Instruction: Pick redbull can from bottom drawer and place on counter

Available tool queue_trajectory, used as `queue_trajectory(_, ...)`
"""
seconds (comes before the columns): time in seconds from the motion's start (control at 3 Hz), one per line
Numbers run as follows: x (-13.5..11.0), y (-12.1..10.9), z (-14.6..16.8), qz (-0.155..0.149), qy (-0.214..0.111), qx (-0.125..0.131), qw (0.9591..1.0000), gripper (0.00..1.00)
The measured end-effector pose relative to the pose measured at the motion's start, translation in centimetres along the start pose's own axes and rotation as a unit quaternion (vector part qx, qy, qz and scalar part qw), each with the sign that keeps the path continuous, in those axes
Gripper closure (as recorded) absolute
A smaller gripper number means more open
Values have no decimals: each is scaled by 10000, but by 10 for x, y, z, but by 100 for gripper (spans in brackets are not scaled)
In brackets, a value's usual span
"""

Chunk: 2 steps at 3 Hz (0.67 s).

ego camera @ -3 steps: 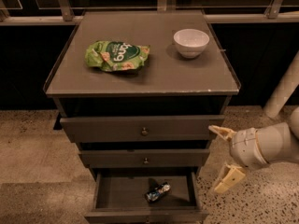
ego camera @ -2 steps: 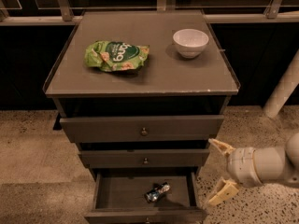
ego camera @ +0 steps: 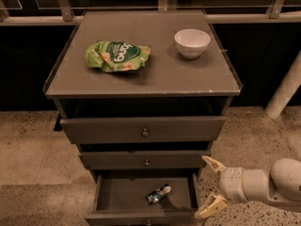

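Note:
The redbull can (ego camera: 158, 193) lies on its side inside the open bottom drawer (ego camera: 110, 192), near the middle right. My gripper (ego camera: 210, 186) is open and empty. It sits just right of the drawer's right wall, at about drawer height, and points left toward the can. The counter (ego camera: 155, 76) is the grey cabinet top above.
A green snack bag (ego camera: 117, 56) lies on the counter's left half and a white bowl (ego camera: 192, 42) stands at its back right. The two upper drawers (ego camera: 143, 132) are shut. A white post (ego camera: 285, 91) stands at the right on the speckled floor.
My gripper and arm have moved down and a little left, closer to the open bottom drawer. The can and the counter items have not moved.

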State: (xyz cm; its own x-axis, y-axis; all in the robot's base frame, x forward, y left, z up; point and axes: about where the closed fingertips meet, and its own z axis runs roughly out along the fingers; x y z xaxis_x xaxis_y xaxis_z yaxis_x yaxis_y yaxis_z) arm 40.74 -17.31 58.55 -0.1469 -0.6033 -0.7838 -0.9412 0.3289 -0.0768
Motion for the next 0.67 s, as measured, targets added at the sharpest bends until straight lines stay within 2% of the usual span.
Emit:
queue_trajectory(0.33,28,14,22,229,-124,-87,9996,0)
queue_trajectory(0.67,75,36,69,654,-328,-311,9968,0)
